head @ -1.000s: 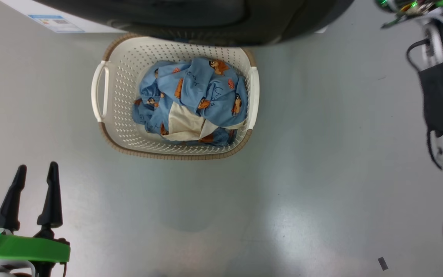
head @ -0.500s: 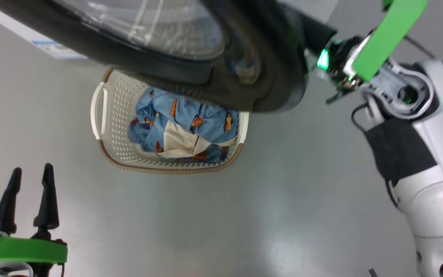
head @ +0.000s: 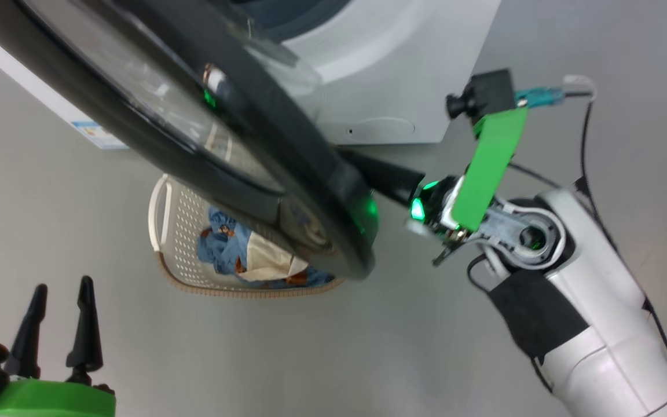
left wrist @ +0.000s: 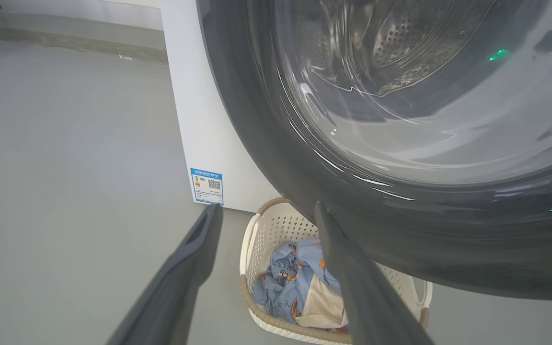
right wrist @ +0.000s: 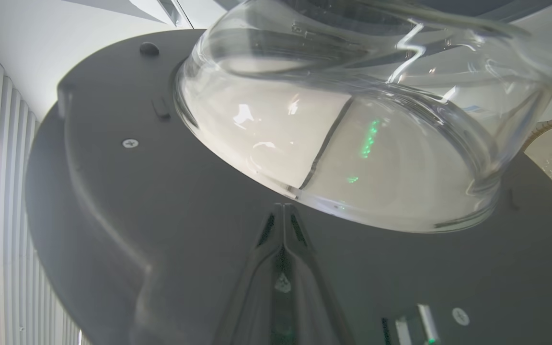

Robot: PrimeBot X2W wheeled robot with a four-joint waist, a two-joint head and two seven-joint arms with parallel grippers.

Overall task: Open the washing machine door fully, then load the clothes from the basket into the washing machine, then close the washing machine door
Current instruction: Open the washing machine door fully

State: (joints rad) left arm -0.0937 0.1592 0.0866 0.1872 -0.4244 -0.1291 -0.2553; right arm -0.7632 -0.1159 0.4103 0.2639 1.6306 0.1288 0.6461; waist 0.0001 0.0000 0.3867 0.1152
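Washing machine door [head: 287, 150] swings wider, now overhanging the basket [head: 183, 231].
Right gripper [right wrist: 283, 225], fingers pressed together, pushes its inner face; left gripper [head: 62, 285] spread, idle; clothes [head: 220, 255] unloaded in the basket.

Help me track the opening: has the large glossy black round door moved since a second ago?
Yes. The door has swung out over the cream perforated plastic basket, hiding its right side; earlier it covered only the far rim.
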